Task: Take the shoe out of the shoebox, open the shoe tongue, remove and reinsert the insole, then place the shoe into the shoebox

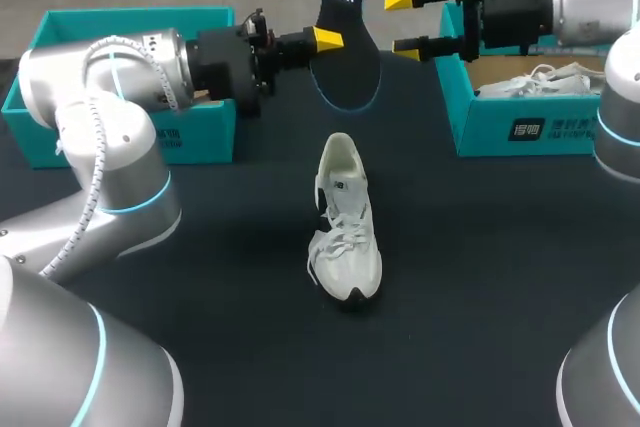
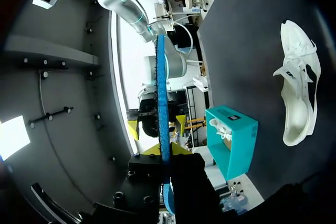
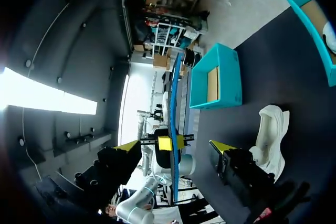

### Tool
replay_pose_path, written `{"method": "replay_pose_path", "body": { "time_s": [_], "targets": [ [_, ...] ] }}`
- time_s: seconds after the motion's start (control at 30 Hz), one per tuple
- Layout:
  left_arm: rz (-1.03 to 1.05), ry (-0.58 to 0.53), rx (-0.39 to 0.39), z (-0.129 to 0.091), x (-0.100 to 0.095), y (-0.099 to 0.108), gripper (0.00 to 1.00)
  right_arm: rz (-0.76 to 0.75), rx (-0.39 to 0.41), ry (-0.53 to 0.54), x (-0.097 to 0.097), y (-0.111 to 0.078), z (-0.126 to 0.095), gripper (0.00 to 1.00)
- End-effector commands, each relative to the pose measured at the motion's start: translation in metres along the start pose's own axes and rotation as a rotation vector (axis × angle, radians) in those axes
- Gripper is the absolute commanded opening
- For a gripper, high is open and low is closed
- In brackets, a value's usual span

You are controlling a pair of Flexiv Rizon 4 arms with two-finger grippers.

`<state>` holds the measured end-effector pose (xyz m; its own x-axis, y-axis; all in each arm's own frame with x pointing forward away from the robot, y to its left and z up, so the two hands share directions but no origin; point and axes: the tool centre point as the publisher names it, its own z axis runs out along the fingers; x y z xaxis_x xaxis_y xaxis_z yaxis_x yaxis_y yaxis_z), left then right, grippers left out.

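A white shoe (image 1: 345,222) lies on the dark table, toe toward me, also seen in the wrist views (image 2: 296,85) (image 3: 270,129). Its dark insole (image 1: 350,47) hangs upright in the air above the table's far middle, with my left gripper (image 1: 325,39) shut on its left edge. The left wrist view shows the insole (image 2: 161,87) edge-on between that gripper's (image 2: 165,149) tips. My right gripper (image 1: 407,21) stands open just right of the insole. In the right wrist view the insole (image 3: 175,108) passes between the spread fingers of the right gripper (image 3: 175,145), touching neither.
A teal shoebox (image 1: 530,127) at the back right holds another white shoe (image 1: 530,82). A second teal box (image 1: 120,22) stands at the back left, behind my left arm. Both arms are raised over the table's far half.
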<state>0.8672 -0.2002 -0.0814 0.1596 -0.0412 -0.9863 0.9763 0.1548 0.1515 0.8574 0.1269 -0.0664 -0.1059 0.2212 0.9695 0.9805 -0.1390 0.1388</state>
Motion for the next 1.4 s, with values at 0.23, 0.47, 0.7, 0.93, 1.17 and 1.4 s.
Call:
{"method": "replay_pose_path", "body": {
  "time_s": [0.23, 0.47, 0.7, 0.93, 1.17, 1.4],
  "targets": [
    [-0.014, -0.011, 0.012, -0.008, 0.000, 0.001, 0.00, -0.039, -0.090, 0.056, -0.003, -0.035, -0.040, 1.00],
    [-0.014, 0.019, 0.035, -0.009, 0.003, 0.000, 0.00, -0.043, -0.089, 0.047, -0.001, -0.032, -0.046, 1.00],
    [0.005, 0.053, 0.085, -0.008, 0.004, -0.002, 0.00, -0.043, -0.089, 0.047, -0.001, -0.032, -0.046, 1.00],
    [0.005, 0.053, 0.085, -0.008, 0.004, -0.002, 0.00, -0.043, -0.089, 0.047, -0.001, -0.032, -0.046, 1.00],
    [-0.352, -0.028, 0.057, -0.015, -0.005, -0.002, 0.00, -0.043, -0.089, 0.047, -0.001, -0.032, -0.046, 1.00],
    [-0.808, -0.018, 0.096, -0.021, -0.009, -0.010, 0.00, -0.043, -0.089, 0.047, -0.001, -0.032, -0.046, 1.00]
  ]
}}
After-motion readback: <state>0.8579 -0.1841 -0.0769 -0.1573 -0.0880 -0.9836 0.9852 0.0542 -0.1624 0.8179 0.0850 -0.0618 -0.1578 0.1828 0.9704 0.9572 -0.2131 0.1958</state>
